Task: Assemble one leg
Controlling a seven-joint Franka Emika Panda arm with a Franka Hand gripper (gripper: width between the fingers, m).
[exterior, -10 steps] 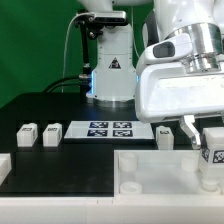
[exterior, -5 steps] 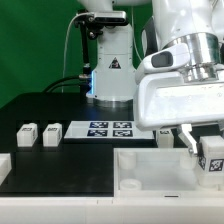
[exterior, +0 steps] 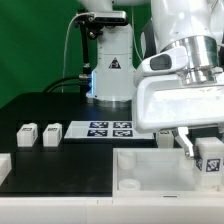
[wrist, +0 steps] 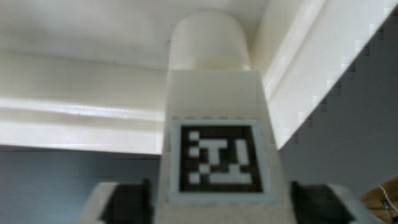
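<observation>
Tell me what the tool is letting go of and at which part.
The tool is letting go of one white leg, fingers opening on the two sides of its tagged end; the rounded end points away.

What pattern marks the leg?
A black-and-white square tag on the leg; clearest in the wrist view.
</observation>
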